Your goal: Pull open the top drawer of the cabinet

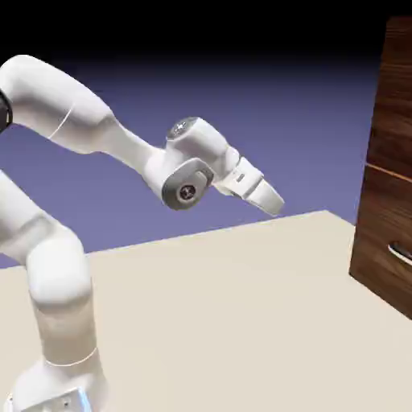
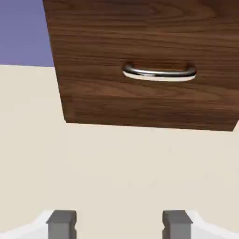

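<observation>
One pale tabletop [image 1: 217, 322] before a blue-violet backdrop [image 1: 314, 121], black above.

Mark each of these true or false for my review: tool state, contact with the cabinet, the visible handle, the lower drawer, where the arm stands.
1. The tool is shut on a handle. False: its fingertips stand apart with nothing between them.
2. A gap separates the tool from the cabinet. True.
3. The handle in the hand view is round and wooden. False: it is a curved, silvery metal bar.
4. The lower drawer is pulled far out. False: its front sits in line with the panel above it.
5. In the exterior view, the arm is to the left of the cabinet. True.
</observation>
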Motion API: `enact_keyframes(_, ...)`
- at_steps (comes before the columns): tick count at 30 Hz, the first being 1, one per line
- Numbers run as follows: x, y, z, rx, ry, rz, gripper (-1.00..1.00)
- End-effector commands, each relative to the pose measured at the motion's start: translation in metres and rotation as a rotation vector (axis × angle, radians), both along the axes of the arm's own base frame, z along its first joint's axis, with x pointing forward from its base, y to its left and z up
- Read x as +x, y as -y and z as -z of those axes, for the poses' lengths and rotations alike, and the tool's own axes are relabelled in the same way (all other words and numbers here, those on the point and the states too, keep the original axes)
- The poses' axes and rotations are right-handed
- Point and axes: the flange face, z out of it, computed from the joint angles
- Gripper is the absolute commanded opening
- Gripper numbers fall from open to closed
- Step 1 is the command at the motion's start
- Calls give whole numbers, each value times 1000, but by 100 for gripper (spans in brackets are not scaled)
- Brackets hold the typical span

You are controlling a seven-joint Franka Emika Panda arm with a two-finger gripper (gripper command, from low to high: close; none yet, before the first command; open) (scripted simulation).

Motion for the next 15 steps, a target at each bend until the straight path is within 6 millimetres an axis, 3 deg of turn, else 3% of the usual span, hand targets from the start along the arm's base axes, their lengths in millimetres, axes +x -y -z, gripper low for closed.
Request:
enact_keyframes(1,3,-1,-12,30,28,1,0)
enact_keyframes(8,24,5,-87,252,197,12,0)
enact_keyframes(15,44,25,-146,486,319,40,0)
